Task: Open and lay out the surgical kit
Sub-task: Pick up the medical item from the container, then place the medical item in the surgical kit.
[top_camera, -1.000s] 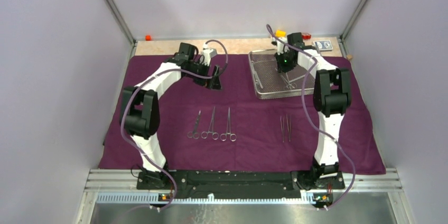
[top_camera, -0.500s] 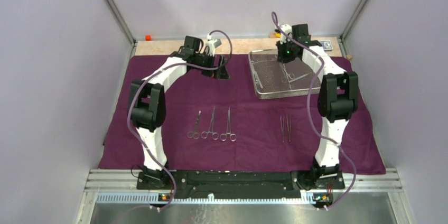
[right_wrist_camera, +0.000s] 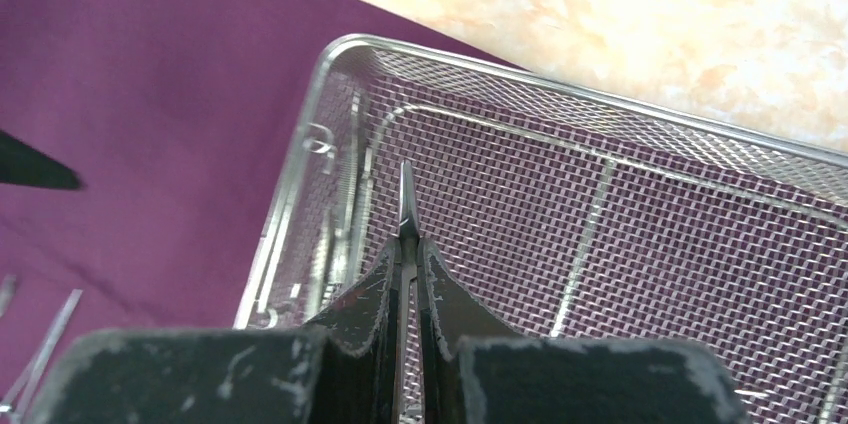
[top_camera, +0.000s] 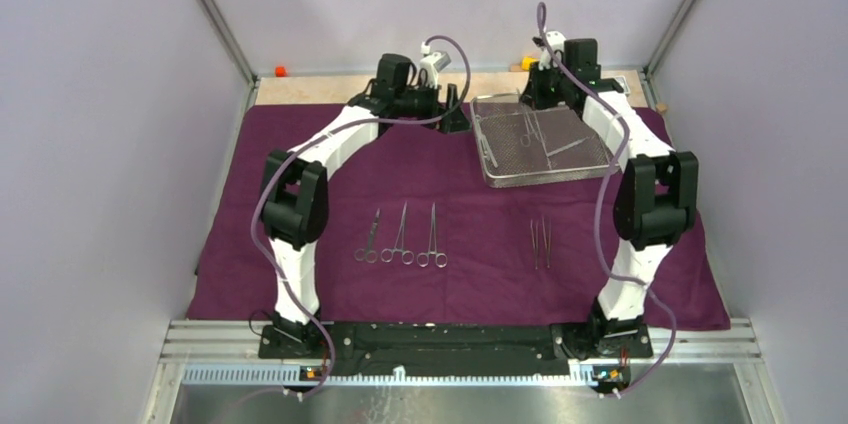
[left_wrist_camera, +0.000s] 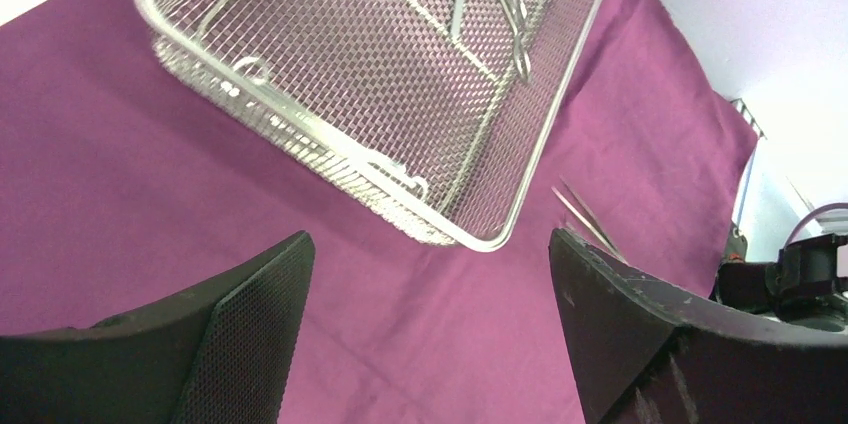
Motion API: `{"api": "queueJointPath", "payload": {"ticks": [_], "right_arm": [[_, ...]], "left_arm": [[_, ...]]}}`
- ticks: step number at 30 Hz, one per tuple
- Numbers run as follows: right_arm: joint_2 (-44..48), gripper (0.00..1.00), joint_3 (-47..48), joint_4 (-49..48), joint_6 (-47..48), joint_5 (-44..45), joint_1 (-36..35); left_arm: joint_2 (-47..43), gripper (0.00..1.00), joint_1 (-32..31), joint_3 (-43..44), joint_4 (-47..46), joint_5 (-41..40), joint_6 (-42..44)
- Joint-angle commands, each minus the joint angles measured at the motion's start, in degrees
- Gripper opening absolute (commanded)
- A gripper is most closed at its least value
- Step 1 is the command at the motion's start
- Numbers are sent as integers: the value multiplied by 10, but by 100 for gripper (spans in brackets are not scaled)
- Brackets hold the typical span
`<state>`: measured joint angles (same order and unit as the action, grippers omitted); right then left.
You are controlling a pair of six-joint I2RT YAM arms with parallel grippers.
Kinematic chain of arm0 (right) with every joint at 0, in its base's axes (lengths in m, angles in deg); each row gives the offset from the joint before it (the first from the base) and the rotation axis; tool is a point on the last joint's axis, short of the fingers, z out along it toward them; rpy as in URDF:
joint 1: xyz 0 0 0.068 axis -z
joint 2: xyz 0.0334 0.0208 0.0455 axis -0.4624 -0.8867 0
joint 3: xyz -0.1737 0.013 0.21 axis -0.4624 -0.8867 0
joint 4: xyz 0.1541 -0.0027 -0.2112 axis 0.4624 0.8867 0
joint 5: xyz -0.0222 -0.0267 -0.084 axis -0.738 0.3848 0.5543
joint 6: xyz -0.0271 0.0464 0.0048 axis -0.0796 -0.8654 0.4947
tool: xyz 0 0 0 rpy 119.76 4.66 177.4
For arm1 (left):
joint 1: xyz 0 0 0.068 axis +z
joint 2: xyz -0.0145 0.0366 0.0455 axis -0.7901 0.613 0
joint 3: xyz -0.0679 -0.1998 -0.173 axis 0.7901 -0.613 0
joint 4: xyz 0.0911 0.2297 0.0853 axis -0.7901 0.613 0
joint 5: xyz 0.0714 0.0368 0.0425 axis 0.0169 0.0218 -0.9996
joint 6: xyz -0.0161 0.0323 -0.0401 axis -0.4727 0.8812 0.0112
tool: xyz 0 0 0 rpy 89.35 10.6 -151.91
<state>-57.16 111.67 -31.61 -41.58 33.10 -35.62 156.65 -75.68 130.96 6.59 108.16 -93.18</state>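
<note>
Steel instrument [right_wrist_camera: 405, 189] pinched in right claw [right_wrist_camera: 405, 244] above mesh tray [right_wrist_camera: 680, 244]; left claw [left_wrist_camera: 428, 244] wide open, empty, beside tray.

The left arm [top_camera: 335, 134] and right arm [top_camera: 608, 124] are white shells joined by chunky black motor housings. Behind each tool, a grey-purple cable [top_camera: 262, 244] loops back to a black base [top_camera: 290, 339]. The left gripper [left_wrist_camera: 430, 237] has broad black fingers [left_wrist_camera: 240, 339] with finely cross-hatched inner faces. The right gripper [right_wrist_camera: 407, 244] has black fingers [right_wrist_camera: 375, 309] scuffed with pale scratches.
</note>
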Motion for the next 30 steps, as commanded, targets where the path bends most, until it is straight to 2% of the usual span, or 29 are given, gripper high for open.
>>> {"api": "queueJointPath", "payload": {"ticks": [1,14,22,30], "right_arm": [[71,0,-34,-84,-112,-44,1],[138,0,-153,-183,-249,-90,-10],[154,0,-188,-202,-268,-95,-12],[157,0,-201,-211,-275,-87,-14]], "left_arm": [[5,91,-30,21,-87,-12,-49],[77,82,-81,100,-74,-32,-119],[119,77,-93,141,-75,-32,-134],[148,63,-107,173,-73,-30,-163]]}}
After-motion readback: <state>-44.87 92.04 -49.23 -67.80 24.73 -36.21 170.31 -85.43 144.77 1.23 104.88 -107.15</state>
